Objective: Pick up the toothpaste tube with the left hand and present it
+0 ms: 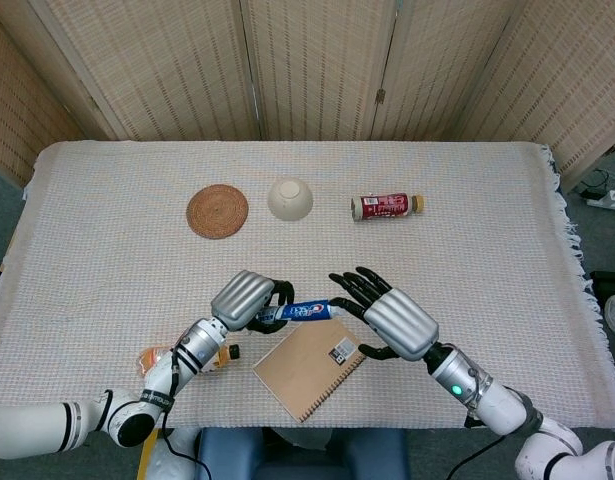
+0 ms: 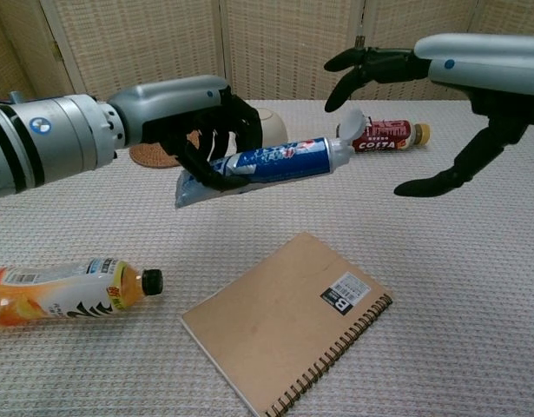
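Note:
A blue and white toothpaste tube (image 2: 267, 163) is held off the table, lying roughly level with its white cap pointing right. My left hand (image 2: 201, 122) grips its flat tail end. In the head view the toothpaste tube (image 1: 305, 311) hangs above the notebook's far corner, with the left hand (image 1: 245, 299) at its left. My right hand (image 2: 440, 65) is open, fingers spread, its fingertips just above and beyond the cap without touching it. From above, the right hand (image 1: 387, 318) sits right beside the cap end.
A brown spiral notebook (image 2: 288, 322) lies below the tube. An orange drink bottle (image 2: 62, 292) lies at front left. Further back are a cork coaster (image 1: 217, 211), a cream bowl (image 1: 289, 197) and a red bottle (image 1: 387, 206) on its side.

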Action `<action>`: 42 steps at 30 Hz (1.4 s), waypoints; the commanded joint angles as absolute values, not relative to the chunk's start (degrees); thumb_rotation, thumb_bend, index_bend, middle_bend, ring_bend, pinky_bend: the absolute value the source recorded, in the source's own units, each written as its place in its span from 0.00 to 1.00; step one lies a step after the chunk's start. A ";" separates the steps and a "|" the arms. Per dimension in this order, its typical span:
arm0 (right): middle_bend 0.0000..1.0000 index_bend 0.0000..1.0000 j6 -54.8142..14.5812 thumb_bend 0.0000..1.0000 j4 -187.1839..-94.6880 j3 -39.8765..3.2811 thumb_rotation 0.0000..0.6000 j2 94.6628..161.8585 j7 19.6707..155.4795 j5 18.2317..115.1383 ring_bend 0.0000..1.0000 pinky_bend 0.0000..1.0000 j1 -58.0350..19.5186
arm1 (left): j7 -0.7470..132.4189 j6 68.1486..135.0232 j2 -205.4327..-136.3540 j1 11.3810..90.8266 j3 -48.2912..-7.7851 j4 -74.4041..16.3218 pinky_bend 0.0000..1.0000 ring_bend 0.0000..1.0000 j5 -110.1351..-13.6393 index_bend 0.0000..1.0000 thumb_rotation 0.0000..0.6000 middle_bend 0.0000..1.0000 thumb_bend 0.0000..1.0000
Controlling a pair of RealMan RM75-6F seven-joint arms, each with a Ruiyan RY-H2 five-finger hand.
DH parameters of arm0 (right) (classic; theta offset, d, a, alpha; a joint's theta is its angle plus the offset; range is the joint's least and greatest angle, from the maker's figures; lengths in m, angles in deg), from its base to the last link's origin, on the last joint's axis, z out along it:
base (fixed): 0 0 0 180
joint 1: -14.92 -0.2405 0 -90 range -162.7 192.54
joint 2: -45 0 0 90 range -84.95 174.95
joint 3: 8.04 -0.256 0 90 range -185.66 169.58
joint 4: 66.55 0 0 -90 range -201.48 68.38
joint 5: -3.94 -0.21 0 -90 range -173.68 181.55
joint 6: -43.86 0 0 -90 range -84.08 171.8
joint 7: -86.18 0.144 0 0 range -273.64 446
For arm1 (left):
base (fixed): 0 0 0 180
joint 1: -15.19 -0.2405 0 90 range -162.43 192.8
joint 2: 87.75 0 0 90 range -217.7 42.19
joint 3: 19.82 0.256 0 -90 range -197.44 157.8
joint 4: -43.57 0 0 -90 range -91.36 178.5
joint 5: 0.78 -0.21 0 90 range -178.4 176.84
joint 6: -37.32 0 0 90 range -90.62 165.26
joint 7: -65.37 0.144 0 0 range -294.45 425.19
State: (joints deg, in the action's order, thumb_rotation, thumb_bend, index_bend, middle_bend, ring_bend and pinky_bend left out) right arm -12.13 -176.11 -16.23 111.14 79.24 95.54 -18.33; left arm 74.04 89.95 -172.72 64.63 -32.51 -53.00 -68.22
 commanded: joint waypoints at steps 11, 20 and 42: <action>0.03 0.22 -14.28 0.29 -174.68 -14.29 1.00 109.85 80.22 93.82 0.00 0.00 -17.18 | 69.27 91.00 -172.37 63.41 -32.28 -52.38 0.63 0.69 -70.24 0.76 1.00 0.77 0.78; 0.03 0.22 -14.06 0.29 -172.31 -13.47 1.00 111.25 82.86 93.74 0.00 0.00 -17.85 | 65.79 91.57 -172.59 63.06 -32.74 -52.44 0.62 0.69 -71.77 0.76 1.00 0.77 0.78; 0.00 0.00 -23.48 0.21 -171.67 -14.66 0.53 113.91 116.91 100.02 0.00 0.00 -19.14 | 60.72 98.14 -176.85 61.53 -32.16 -50.21 0.62 0.69 -80.16 0.75 1.00 0.77 0.78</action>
State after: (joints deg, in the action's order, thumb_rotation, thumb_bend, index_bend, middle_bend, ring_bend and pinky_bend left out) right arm -23.00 -172.77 -14.16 112.21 114.47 99.78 -18.17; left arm 60.71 98.10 -176.80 61.52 -32.12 -50.25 -80.14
